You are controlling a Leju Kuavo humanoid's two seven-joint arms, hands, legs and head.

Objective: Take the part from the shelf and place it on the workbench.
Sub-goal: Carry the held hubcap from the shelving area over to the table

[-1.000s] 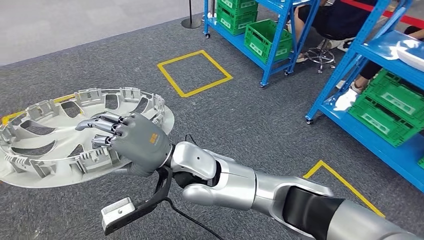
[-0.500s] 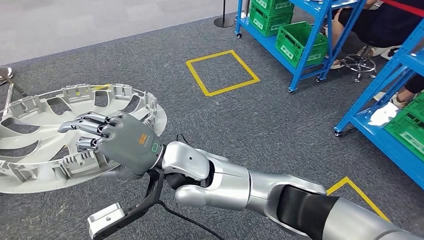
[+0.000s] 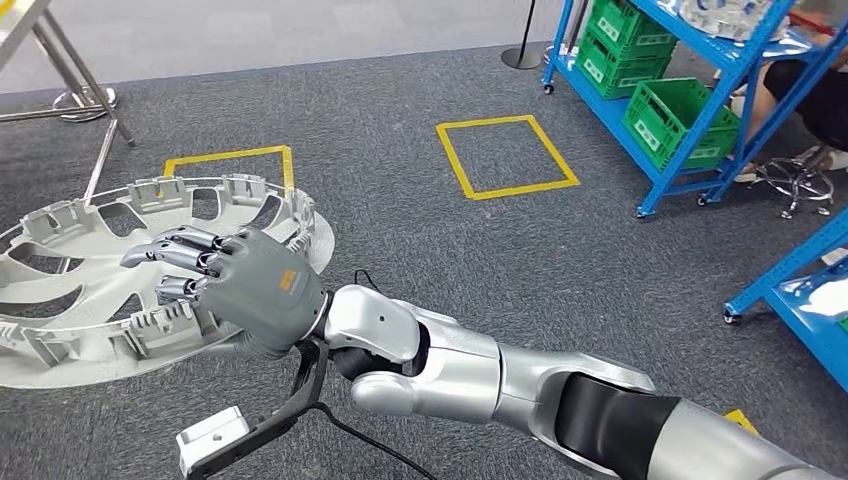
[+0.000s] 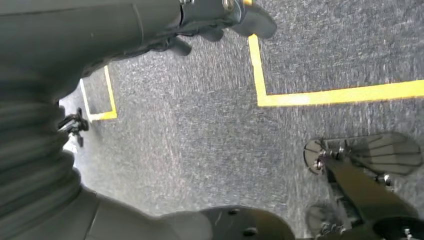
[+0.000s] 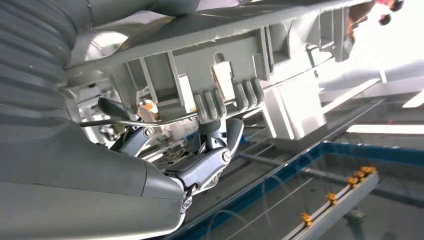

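The part is a large silver-white wheel cover (image 3: 90, 250) with clips around its rim, carried nearly flat above the grey carpet at the left of the head view. My right hand (image 3: 240, 285) grips its near rim, fingers lying over the top and the thumb hidden below. In the right wrist view the fingers (image 5: 210, 150) curl under the ribbed rim of the wheel cover (image 5: 225, 55). My left hand (image 4: 150, 25) hangs over the carpet in the left wrist view, holding nothing, its fingertips apart.
Blue shelves (image 3: 700, 90) with green crates (image 3: 680, 120) stand at the far right, with a seated person (image 3: 820, 100) and a stool (image 3: 800, 180) behind them. Yellow tape squares (image 3: 505, 155) mark the carpet. Metal stand legs (image 3: 70, 70) are at the far left.
The whole picture has shifted: the camera has turned left, so shelves slid right and a metal stand came in at the left. The right hand still holds the wheel cover the same way.
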